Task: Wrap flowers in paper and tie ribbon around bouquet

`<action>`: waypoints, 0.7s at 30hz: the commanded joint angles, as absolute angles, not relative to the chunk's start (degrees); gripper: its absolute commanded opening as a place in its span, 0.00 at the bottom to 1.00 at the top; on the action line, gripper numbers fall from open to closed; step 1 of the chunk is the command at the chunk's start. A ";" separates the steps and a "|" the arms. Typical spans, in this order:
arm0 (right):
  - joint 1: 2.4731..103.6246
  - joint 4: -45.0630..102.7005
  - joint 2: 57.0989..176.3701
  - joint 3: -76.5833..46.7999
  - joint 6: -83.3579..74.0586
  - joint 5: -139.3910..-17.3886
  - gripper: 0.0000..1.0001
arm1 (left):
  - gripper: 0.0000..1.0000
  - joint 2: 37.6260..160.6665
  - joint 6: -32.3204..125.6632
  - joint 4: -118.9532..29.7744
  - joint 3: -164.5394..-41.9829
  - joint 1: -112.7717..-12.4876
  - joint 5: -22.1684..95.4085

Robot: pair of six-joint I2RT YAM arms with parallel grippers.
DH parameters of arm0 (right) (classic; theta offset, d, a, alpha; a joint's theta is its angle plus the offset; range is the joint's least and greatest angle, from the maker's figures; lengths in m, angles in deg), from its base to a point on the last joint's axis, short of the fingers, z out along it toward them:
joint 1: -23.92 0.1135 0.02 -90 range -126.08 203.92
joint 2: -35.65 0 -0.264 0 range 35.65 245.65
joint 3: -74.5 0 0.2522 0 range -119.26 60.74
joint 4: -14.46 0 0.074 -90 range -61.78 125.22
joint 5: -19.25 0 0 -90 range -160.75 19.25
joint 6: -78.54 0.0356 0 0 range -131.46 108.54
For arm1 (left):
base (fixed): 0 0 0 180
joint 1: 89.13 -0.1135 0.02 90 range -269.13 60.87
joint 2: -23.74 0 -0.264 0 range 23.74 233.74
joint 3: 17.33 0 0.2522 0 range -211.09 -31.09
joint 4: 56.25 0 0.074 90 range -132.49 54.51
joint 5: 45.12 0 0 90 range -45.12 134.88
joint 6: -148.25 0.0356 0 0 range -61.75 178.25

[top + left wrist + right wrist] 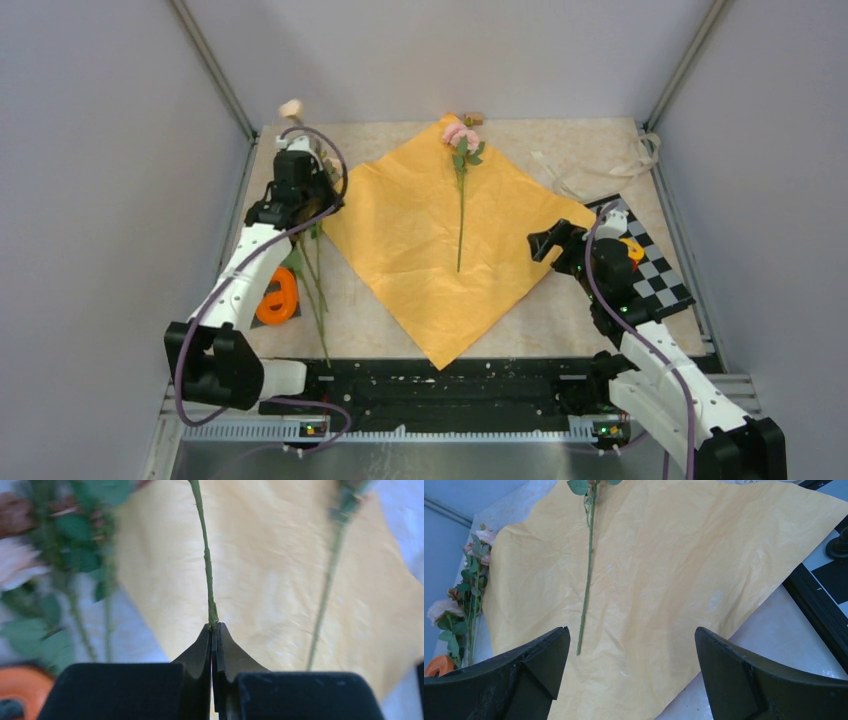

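At the left, the left gripper [214,630] is pinching one green stem [206,565] between its closed fingertips, near the left corner of the paper [420,250]. More flowers [80,530] are lying on the table just beside that edge, near a small orange object [278,298]. In the middle, the paper is lying flat like a diamond, and one flower [459,133] is resting along it, with its bloom at the far corner. At the right, the right gripper [631,635] is hovering wide open over the paper's right corner, holding nothing. The ribbon [600,165] is lying on the table at the far right.
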State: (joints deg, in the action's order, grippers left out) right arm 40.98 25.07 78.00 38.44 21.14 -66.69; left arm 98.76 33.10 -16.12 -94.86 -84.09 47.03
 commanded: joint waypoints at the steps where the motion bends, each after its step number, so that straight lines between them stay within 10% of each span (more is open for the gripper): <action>1: 40.54 24.88 76.71 35.40 20.83 -65.03 0.99 | 0.00 99.88 34.63 -26.37 -98.55 -76.24 33.35; 21: 40.61 24.58 77.56 35.69 21.23 -63.10 0.99 | 0.00 151.91 23.52 -30.91 -137.67 -65.67 26.75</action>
